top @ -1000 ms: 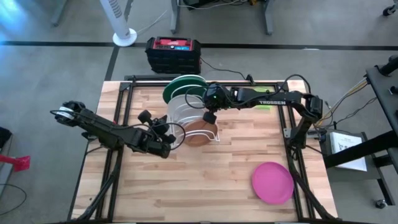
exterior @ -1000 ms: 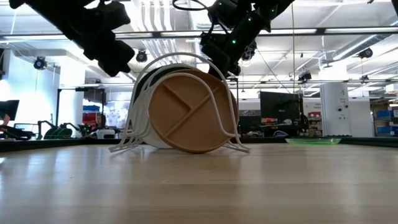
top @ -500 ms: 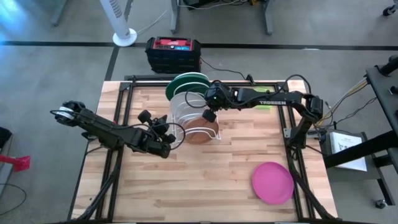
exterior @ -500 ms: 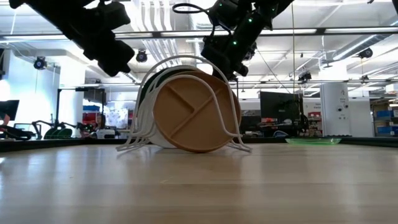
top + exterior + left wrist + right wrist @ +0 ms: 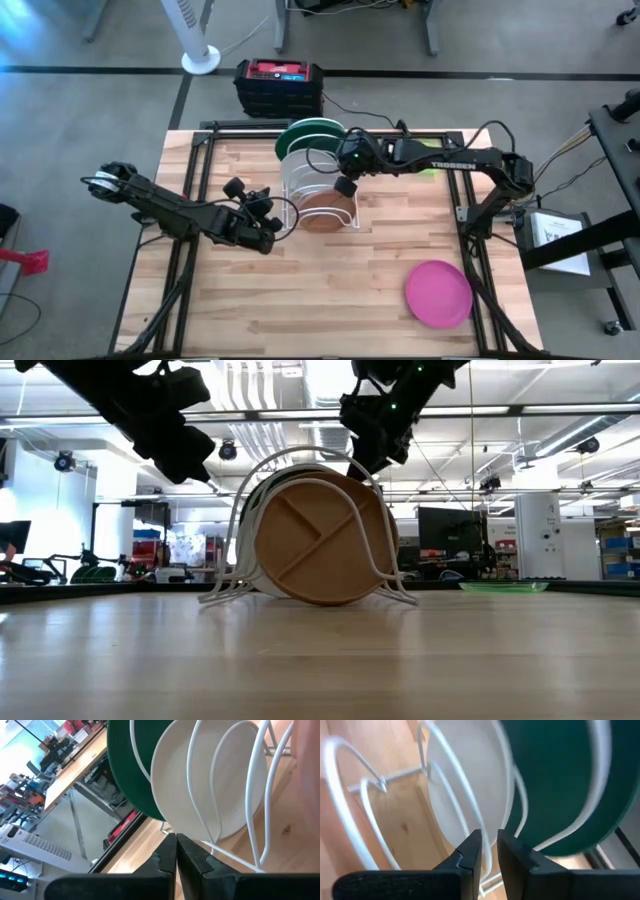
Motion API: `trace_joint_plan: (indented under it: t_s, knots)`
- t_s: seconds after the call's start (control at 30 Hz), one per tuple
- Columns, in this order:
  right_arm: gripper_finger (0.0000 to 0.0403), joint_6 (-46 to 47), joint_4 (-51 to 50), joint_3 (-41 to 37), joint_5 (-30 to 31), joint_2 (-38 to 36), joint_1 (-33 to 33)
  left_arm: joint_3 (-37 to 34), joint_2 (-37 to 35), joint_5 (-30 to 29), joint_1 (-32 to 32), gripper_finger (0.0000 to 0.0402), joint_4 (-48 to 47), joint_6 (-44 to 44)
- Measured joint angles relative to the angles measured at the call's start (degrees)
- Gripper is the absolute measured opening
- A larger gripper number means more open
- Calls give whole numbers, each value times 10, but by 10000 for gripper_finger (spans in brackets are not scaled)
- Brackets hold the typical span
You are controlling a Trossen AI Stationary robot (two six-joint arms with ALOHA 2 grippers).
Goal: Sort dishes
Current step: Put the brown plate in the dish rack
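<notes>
A white wire dish rack [image 5: 297, 186] stands on the table's far middle. It holds three plates on edge: dark green [image 5: 305, 135] at the far end, white [image 5: 220, 785] in the middle, and brown divided [image 5: 320, 540] at the near end. My right gripper [image 5: 346, 186] is over the rack's top, starting to open. My left gripper [image 5: 276, 226] is shut and empty beside the rack's left side. The pink plate [image 5: 438, 292] lies flat at the near right. The lime-green plate [image 5: 503, 587] lies flat at the far right. My right gripper is parting its two fingers near the top of one white wire hoop of the rack [image 5: 488, 854]. The fingers come from above and the table's right, slanting down. The rack stands with its base on the table and the plates stay in it.
A red and black box [image 5: 279, 85] sits on the floor beyond the far edge, next to a white fan base [image 5: 200, 60]. Bare wood lies in the near middle and near left of the table [image 5: 300, 310].
My right gripper has gone toward the table's right edge and has begun to open. The rack has slid along the table to the right with its three plates, which stay upright in it. My left gripper has kept still.
</notes>
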Motion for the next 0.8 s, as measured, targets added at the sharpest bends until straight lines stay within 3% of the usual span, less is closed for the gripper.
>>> trace_joint_plan:
  t_s: [0.23, 0.4, 0.67, 0.8]
  knots:
    - [76, -14, -29, 0, 1, -33, -1, 0, 0, 6, 0, 0, 8, 0]
    - [66, 4, -94, -13, -19, -70, 4, 0, 0, 10, 0, 0, 11, 2]
    - [10, 74, -32, -145, -51, -132, 53, 0, 0, 13, 0, 0, 13, 15]
    - [3, 110, 25, -200, -52, -152, 77, 0, 0, 13, 0, 0, 15, 15]
